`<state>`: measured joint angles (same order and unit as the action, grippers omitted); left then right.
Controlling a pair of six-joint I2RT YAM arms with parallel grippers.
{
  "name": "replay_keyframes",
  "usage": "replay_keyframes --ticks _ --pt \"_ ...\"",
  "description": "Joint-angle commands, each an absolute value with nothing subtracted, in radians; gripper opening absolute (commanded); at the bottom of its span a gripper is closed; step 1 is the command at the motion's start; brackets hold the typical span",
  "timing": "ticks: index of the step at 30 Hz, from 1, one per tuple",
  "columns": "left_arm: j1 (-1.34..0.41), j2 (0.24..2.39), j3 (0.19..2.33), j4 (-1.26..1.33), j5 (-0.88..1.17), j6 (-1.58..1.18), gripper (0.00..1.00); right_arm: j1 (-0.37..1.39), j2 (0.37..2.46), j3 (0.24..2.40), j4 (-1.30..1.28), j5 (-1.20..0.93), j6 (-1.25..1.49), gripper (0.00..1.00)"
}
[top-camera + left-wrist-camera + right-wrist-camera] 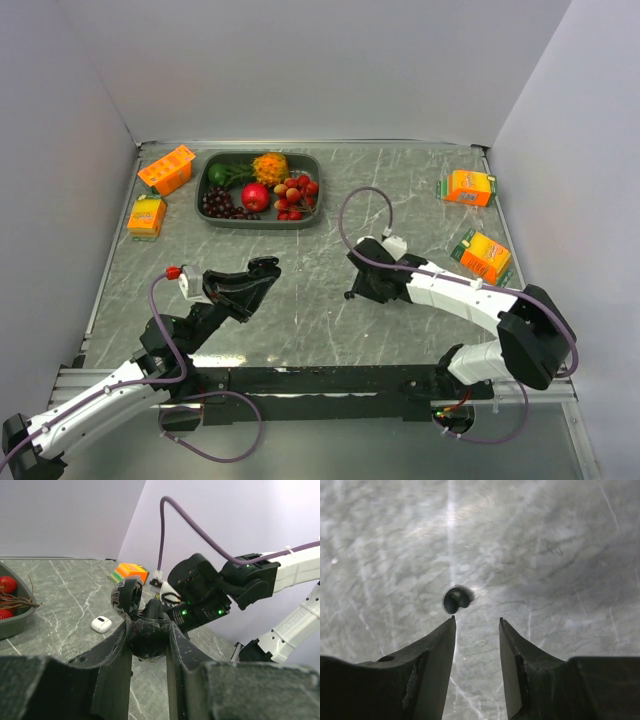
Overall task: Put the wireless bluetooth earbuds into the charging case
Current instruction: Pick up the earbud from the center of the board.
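My left gripper point(262, 272) point(149, 630) is shut on a round black charging case point(149, 642) and holds it above the table. The case's lid point(128, 596) stands open. A black earbud point(456, 600) lies on the marble table, just beyond the left fingertip point(447, 630) of my right gripper point(477, 622). My right gripper point(354, 290) is open, empty and low over the table, pointing down. A small white rounded piece point(101, 624) lies on the table beyond the case; I cannot tell whether it is an earbud or a small case.
A grey tray point(203, 195) of fruit stands at the back left, its corner also in the left wrist view point(15, 622). Orange boxes lie at the back left point(166, 168) point(147, 215) and at the right point(469, 187) point(483, 256). Grey walls enclose the table.
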<state>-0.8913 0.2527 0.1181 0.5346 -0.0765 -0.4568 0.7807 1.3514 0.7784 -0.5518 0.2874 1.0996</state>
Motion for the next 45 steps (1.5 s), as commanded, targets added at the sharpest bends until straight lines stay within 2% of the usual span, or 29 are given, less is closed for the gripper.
replay_keyframes --ticks 1,4,8,9,17,23,45 --pt "-0.888 0.253 0.12 0.577 -0.077 -0.454 0.01 0.784 1.328 0.86 -0.496 0.244 0.738 0.39" --pt "-0.89 0.253 0.124 0.574 -0.072 -0.453 0.01 0.773 1.359 0.871 -0.416 0.187 0.565 0.31" --pt "-0.89 0.242 0.133 0.548 -0.069 -0.453 0.01 0.726 1.361 0.805 -0.318 0.109 0.497 0.17" --pt "-0.89 0.235 0.133 0.543 -0.071 -0.451 0.01 0.709 1.377 0.802 -0.31 0.104 0.486 0.16" --pt "-0.89 0.238 0.133 0.538 -0.072 -0.448 0.01 0.692 1.453 0.785 -0.275 0.066 0.434 0.3" --pt "-0.89 0.259 0.132 0.56 -0.066 -0.453 0.01 0.692 1.479 0.773 -0.261 0.051 0.425 0.35" --pt "-0.89 0.262 0.13 0.561 -0.064 -0.46 0.01 0.73 1.523 0.739 -0.233 0.038 0.43 0.36"
